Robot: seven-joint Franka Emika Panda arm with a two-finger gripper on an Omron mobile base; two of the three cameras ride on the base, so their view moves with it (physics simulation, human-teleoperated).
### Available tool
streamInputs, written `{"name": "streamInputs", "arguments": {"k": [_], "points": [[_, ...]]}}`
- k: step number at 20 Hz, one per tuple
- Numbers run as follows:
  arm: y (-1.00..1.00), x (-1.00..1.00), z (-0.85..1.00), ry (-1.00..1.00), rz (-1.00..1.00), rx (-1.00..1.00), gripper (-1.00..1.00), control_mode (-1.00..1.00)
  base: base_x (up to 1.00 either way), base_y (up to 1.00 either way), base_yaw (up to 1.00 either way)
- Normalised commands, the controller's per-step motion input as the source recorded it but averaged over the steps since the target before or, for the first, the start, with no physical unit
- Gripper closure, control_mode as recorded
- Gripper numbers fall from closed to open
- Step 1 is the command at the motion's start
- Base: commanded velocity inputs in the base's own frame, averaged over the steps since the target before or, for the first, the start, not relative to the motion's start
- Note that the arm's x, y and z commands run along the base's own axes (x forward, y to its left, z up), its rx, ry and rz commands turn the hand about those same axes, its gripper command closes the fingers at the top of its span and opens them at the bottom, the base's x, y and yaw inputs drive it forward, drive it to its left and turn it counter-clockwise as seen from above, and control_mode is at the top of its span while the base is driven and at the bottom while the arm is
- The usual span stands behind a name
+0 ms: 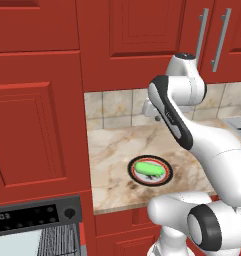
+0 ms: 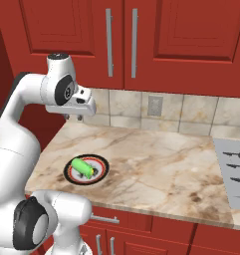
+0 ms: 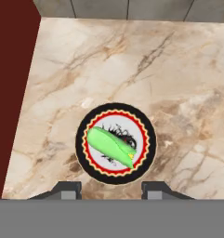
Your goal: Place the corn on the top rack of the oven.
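Hovering high with jaws spread and empty, the gripper (image 3: 111, 188) looks down on the corn (image 3: 110, 147), lying diagonally across its plate (image 3: 148, 130).

You face a marble-patterned counter (image 2: 156, 164) beneath red upper cabinets (image 2: 141, 40) with vertical silver handles (image 2: 109, 42). A beige tiled backsplash (image 2: 191, 112) carries a wall outlet (image 2: 154, 105). To your left stands a tall red cabinet column (image 1: 37, 125); a grey cooktop (image 2: 233, 172) lies at far right. Red drawers (image 2: 141, 234) sit below.
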Motion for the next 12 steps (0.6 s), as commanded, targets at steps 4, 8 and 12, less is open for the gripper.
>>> {"name": "streamInputs", "arguments": {"k": [4, 8, 12], "points": [[0.00, 0.01, 0.00, 0.00, 0.00, 0.00, -1.00, -1.00, 0.00, 0.00, 0.00], [0.10, -0.09, -0.06, 0.00, 0.00, 0.00, -1.00, -1.00, 0.00, 0.00, 0.00], [0.36, -0.51, -0.37, 0.00, 0.05, -0.02, -1.00, -1.00, 0.00, 0.00, 0.00]]}}
